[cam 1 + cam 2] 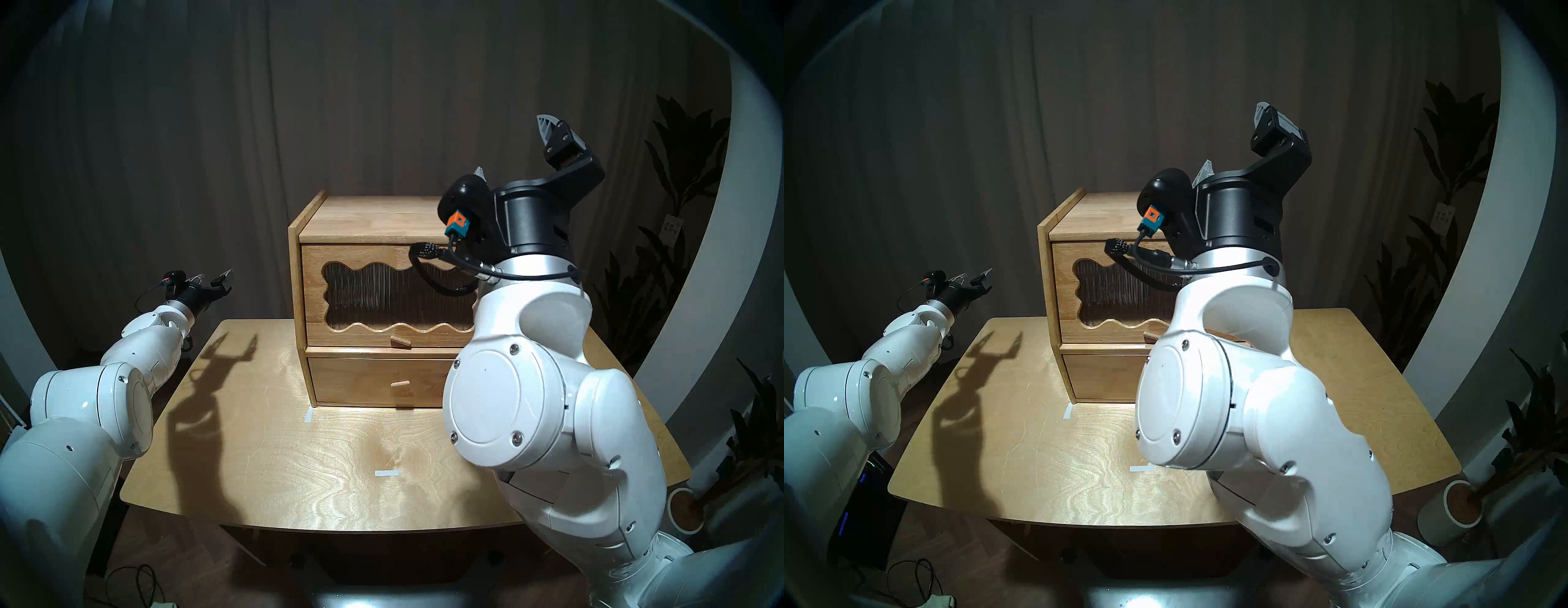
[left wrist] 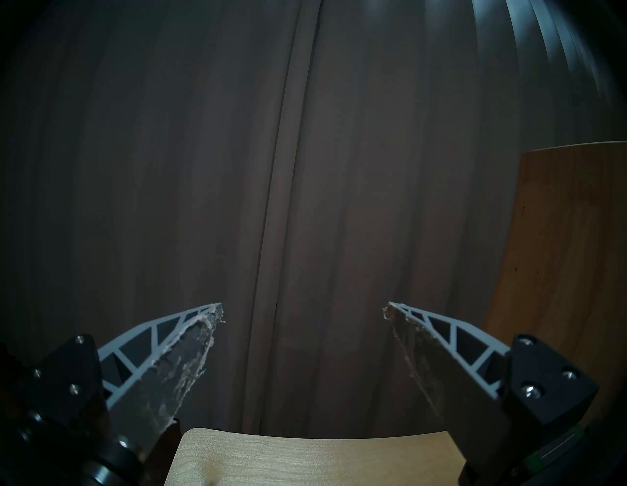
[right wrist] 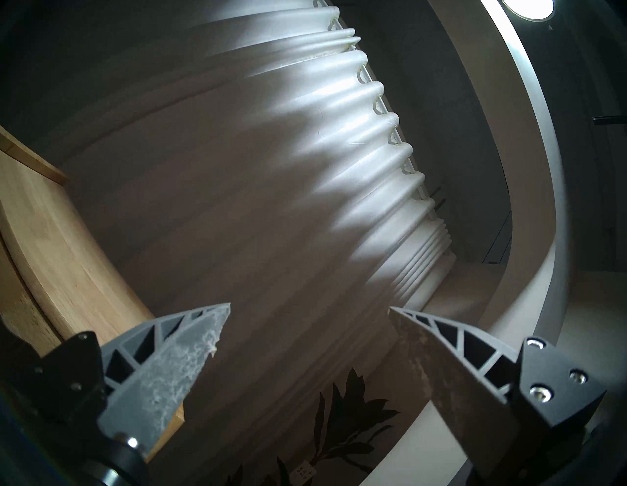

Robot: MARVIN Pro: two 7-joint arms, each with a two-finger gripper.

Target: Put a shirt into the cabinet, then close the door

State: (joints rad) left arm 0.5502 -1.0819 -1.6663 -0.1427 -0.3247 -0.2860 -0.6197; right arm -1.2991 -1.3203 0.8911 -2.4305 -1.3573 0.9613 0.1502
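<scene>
Cabinet [image 1: 382, 220] stands at the back of the table [image 1: 271, 467]; its door [image 1: 360, 335] with the wavy window sits flush. Shirt not visible on the table; through the ribbed pane nothing can be made out. Left gripper [image 1: 212, 280] jaws apart, empty, beside the cabinet's left wall. Right gripper [image 1: 515, 148] jaws apart, empty, raised above the cabinet top.

The right forearm's cable [image 1: 441, 284] hangs in front of the window only in view, well clear of the door's peg handle [image 1: 401, 341].

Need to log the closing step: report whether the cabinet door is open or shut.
Shut. The door sits flush in the cabinet front, its peg handle at the bottom edge, with no gap visible around it.
</scene>
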